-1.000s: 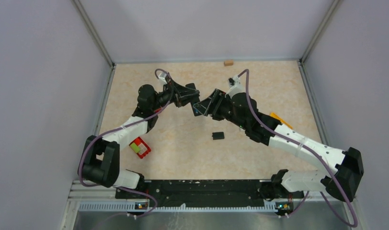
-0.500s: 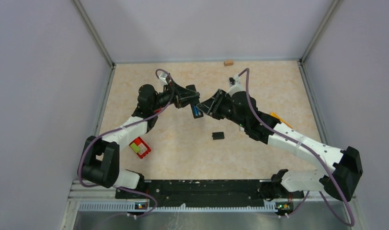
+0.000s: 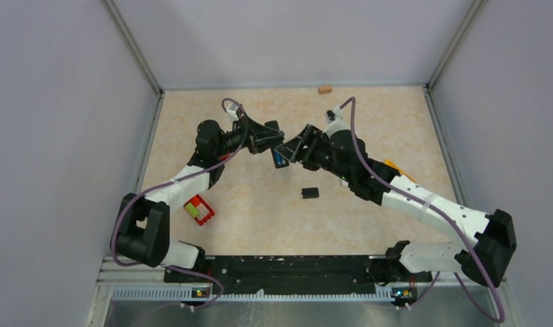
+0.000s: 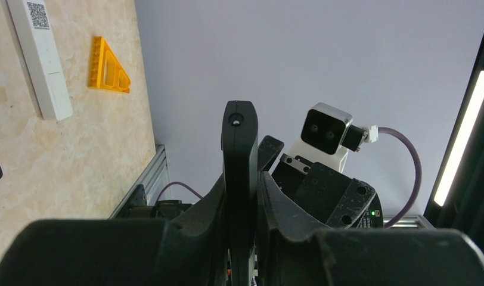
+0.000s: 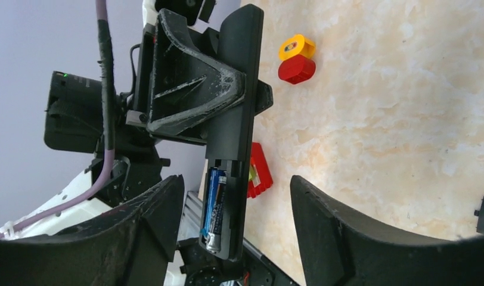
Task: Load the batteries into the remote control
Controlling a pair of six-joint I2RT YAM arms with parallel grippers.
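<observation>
My left gripper point(image 3: 274, 141) is shut on a black remote control point(image 3: 279, 159), held above the table with its open battery compartment turned to my right gripper point(image 3: 292, 147). In the right wrist view the remote control point(image 5: 236, 101) stands lengthwise, and a blue battery point(image 5: 214, 205) lies in one slot of the compartment. The slot beside it looks dark. My right gripper point(image 5: 235, 193) is open, a finger on each side of the compartment end, apart from it. In the left wrist view the remote control point(image 4: 239, 149) shows edge-on, clamped in my left gripper point(image 4: 241, 196).
A small flat black square piece point(image 3: 310, 193) lies on the table below the grippers. A red and yellow block point(image 3: 199, 210) sits by the left arm. A white remote point(image 4: 40, 56) and an orange triangular piece point(image 4: 108, 65) lie further right. A wooden block point(image 3: 324, 88) rests at the back edge.
My right gripper narrowed near the remote's compartment end, then opened again. The blue battery now shows plainly in the compartment. My left gripper has kept its hold and place.
</observation>
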